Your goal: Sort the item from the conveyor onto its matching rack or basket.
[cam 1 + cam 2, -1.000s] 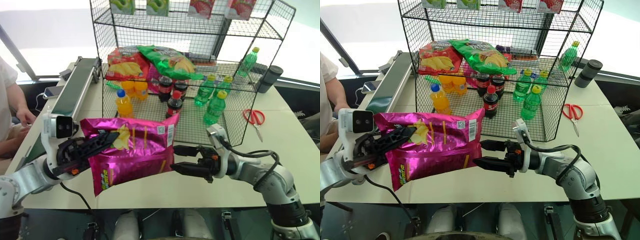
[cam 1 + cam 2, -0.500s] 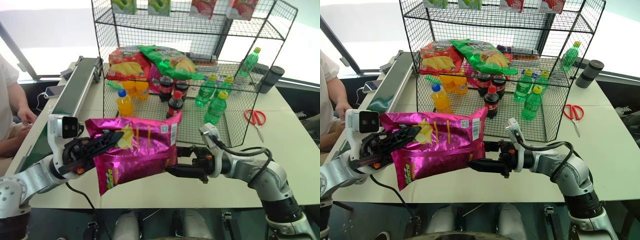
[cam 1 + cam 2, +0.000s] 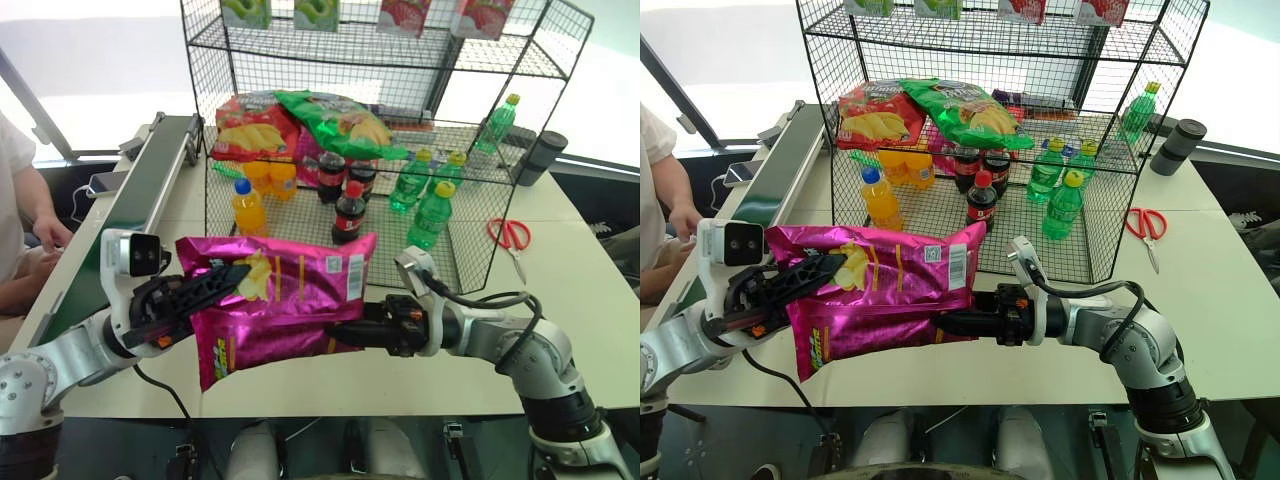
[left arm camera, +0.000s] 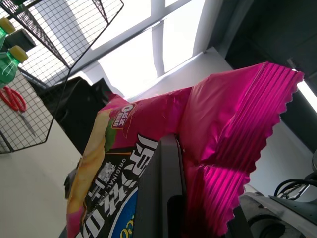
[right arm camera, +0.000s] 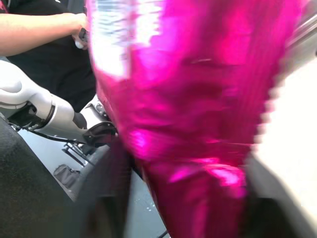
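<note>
The item, a shiny magenta-pink snack bag (image 3: 290, 290) with yellow stripes and a barcode label, hangs above the table's front edge, in front of the rack (image 3: 390, 250). My left gripper (image 3: 222, 279) is shut on its left end; one black finger (image 4: 163, 188) lies across the crinkled foil. From the right, my right gripper (image 3: 340, 335) reaches in level, its fingers closing on the bag's lower right part, and pink foil (image 5: 188, 124) sits between them. The conveyor (image 3: 140, 200), a dark green belt in a grey frame, runs along the left.
The rack's middle tier holds a red bag (image 3: 250, 125) and a green bag (image 3: 335, 120); orange, cola and green bottles stand below. Red scissors (image 3: 510, 238) and a black cup (image 3: 545, 155) lie at the right. A person's arm (image 3: 30, 225) is beside the conveyor.
My right gripper slid a little left and went from open to partly closed on the bag's lower right part. The bag's right end moved slightly right. The left arm moved slightly right.
</note>
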Controlling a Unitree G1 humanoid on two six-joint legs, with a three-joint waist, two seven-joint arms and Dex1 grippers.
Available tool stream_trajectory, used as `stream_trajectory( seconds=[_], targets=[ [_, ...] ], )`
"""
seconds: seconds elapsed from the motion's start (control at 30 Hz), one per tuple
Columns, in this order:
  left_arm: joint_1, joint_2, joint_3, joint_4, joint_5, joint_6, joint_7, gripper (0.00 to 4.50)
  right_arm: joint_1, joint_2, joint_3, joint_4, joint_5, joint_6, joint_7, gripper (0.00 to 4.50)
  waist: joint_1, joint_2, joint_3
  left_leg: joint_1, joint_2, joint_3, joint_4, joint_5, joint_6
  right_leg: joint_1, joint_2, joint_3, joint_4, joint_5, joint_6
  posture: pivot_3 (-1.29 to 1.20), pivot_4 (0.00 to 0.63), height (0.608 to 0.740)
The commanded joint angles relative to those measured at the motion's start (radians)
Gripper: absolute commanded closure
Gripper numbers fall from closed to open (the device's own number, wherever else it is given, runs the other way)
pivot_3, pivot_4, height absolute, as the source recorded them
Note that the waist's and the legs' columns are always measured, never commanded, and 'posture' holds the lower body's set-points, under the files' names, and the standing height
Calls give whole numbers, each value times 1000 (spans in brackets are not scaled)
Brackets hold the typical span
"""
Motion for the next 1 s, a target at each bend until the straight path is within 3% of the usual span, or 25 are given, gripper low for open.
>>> stream_trajectory(
  seconds=[0.03,0.07,0.33,0.43,0.7,1.0],
  targets=[
    [1,3,4,-23,-22,-9,-5,4500,-5,4,-13,-16,21,-2,7,4192,0,0,0,0,0,0,0,0,0,0,0,0,0,0,0,0,150,726],
    [2,4,5,-23,-22,-8,-6,4500,-4,4,-13,-16,20,-2,8,4386,0,0,0,0,0,0,0,0,0,0,0,0,0,0,0,0,150,726],
    [-2,6,-2,-5,-8,-22,31,4500,-2,1,-15,-14,10,-11,14,4386,0,0,0,0,0,0,-1,0,0,0,-1,0,-1,0,0,0,150,726],
    [-2,3,2,-4,7,-30,39,3715,1,-3,-21,-12,7,-13,14,4386,0,0,1,0,0,0,-1,0,0,-1,-1,0,-1,0,0,0,150,726],
    [4,16,20,17,29,-23,23,11,33,-31,-55,-33,18,-20,22,4386,0,1,1,-1,0,0,-2,0,0,-1,-1,0,-3,0,0,0,150,726],
    [6,21,43,55,169,-33,-49,0,92,-62,-120,-75,46,-19,3,4386,1,1,1,-1,0,0,-5,0,0,-2,0,0,-6,0,0,0,150,726]
  ],
)
